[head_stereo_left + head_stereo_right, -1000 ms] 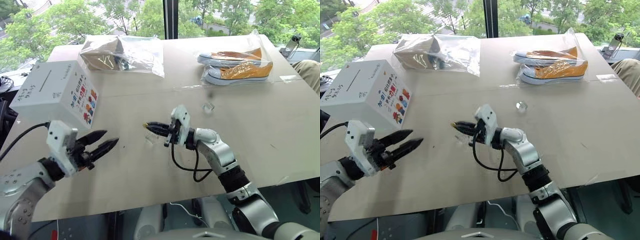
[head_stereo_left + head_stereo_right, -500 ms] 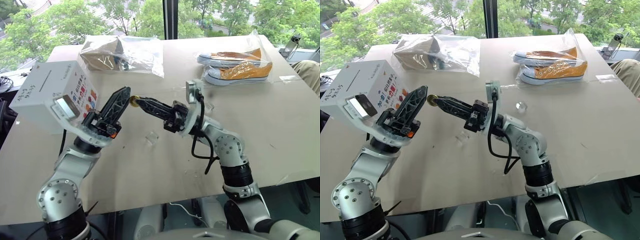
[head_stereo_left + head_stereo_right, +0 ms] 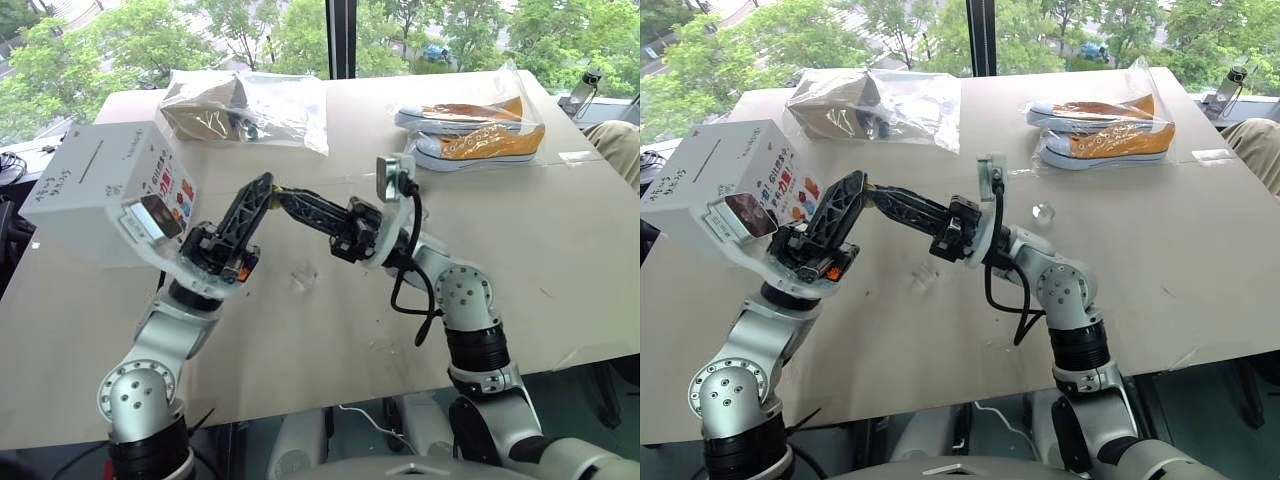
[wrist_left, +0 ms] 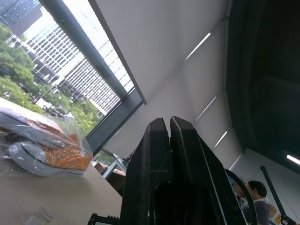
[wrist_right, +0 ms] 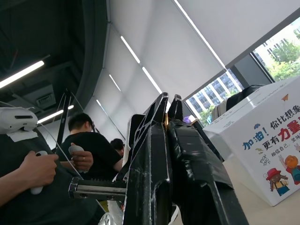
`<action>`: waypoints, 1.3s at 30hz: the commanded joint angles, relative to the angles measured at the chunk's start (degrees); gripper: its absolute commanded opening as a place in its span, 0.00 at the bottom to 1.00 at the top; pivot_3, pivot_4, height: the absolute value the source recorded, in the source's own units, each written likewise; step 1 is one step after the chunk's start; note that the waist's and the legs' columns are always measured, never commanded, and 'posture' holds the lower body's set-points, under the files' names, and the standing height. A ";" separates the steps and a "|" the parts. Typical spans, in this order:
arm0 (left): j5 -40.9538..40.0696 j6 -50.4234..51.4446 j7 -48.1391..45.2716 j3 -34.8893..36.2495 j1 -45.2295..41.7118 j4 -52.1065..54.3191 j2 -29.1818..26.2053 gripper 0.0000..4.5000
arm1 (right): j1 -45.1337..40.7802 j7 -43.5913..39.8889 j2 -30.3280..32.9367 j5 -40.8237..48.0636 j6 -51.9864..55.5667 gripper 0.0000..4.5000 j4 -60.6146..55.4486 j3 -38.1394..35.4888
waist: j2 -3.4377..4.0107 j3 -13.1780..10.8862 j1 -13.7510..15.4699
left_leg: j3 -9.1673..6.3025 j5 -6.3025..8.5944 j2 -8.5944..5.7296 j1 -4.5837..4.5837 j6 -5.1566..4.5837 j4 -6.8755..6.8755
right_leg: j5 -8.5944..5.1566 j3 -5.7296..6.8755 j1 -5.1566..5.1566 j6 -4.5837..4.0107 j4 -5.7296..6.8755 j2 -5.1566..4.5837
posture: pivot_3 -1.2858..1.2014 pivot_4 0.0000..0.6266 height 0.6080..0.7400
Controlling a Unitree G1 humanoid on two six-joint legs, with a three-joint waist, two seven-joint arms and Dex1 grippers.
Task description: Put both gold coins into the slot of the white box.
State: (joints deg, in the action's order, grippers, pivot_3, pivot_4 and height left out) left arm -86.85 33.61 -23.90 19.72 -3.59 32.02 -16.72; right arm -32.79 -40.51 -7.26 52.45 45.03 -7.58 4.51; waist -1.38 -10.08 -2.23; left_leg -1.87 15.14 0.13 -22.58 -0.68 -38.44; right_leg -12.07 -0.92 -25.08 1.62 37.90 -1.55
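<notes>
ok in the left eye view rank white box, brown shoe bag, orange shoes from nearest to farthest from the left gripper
1. white box, just to its left.
2. brown shoe bag, behind it, at the table's far edge.
3. orange shoes, far across on the right.

Measured from the left gripper.

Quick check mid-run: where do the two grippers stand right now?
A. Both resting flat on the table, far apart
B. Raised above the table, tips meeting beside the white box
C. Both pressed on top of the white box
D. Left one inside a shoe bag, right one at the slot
B: the left gripper and the right gripper are lifted off the table, tips together just right of the white box.
</notes>
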 commanded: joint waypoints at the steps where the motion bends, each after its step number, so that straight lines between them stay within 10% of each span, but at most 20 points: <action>1: -1.07 -0.53 -0.38 -1.11 0.53 1.66 -0.47 0.02 | -1.62 0.05 -0.54 1.50 -0.15 0.00 -2.22 0.39 | 0.00 0.00 0.01 | 0.00 0.00 0.00 0.00 0.00 0.00 | 0.00 0.00 0.00 0.00 0.00 0.01 | 0.52 0.24 1.00; 5: -0.70 -1.31 -0.40 -1.10 0.80 1.39 -0.63 0.00 | -2.26 -0.46 -0.21 2.23 0.79 0.19 -1.59 0.31 | 0.00 0.00 0.01 | 0.00 0.00 0.00 0.00 0.00 0.00 | 0.00 -0.01 0.00 0.00 -0.01 0.02 | 0.52 0.24 1.00; 12: 5.06 -5.05 4.83 5.79 -2.73 -1.25 -7.26 0.00 | -2.73 -4.64 6.33 -13.28 -12.83 0.97 1.85 4.90 | 0.00 0.00 0.06 | -0.03 0.00 0.00 0.00 0.00 0.00 | -0.01 0.00 0.01 0.01 -0.02 0.10 | 0.52 0.24 1.00; 17: 12.85 -4.46 14.20 9.65 -11.46 -5.33 -18.52 0.00 | -6.56 -10.27 10.75 -19.43 -22.22 0.97 6.83 5.25 | 0.00 -0.05 0.14 | -0.01 -0.01 -0.02 0.00 0.00 -0.04 | -0.01 -0.03 0.03 0.01 -0.04 0.14 | 0.52 0.24 1.00; 23: 38.99 4.87 20.68 8.54 -13.28 -20.27 -44.71 0.00 | -12.77 -13.13 13.18 -23.97 -30.27 0.97 10.75 3.85 | 0.06 -0.11 -0.58 | 0.09 0.00 0.02 0.12 0.00 0.17 | -0.02 -0.26 -0.12 0.00 -0.03 0.45 | 0.52 0.24 1.00; 28: 46.30 8.35 18.07 9.88 -14.58 -25.34 -51.46 0.00 | -13.76 -14.07 13.51 -24.15 -31.39 0.97 11.11 3.42 | 0.04 -0.15 -0.10 | 0.04 -0.06 0.23 -0.25 0.15 0.36 | -0.02 -0.13 -0.46 -0.03 -0.10 0.39 | 0.52 0.24 1.00; 39: 51.99 12.14 13.78 8.79 -19.68 -33.97 -47.31 0.00 | -13.46 -14.74 13.36 -24.95 -31.84 0.97 11.52 3.59 | 0.03 -0.15 -0.10 | 0.09 -0.13 0.05 -0.34 0.26 0.35 | 0.00 -0.03 -0.52 0.00 -0.05 -0.16 | 0.52 0.24 1.00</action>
State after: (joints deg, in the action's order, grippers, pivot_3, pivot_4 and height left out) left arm -36.43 45.99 -9.75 27.55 -21.85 -1.96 -63.44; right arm -45.12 -54.85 6.43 27.34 14.57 5.11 8.53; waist -1.35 -10.23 -2.32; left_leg -1.81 15.01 0.18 -22.92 -0.42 -38.08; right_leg -12.07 -0.92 -25.60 1.62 37.86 -1.77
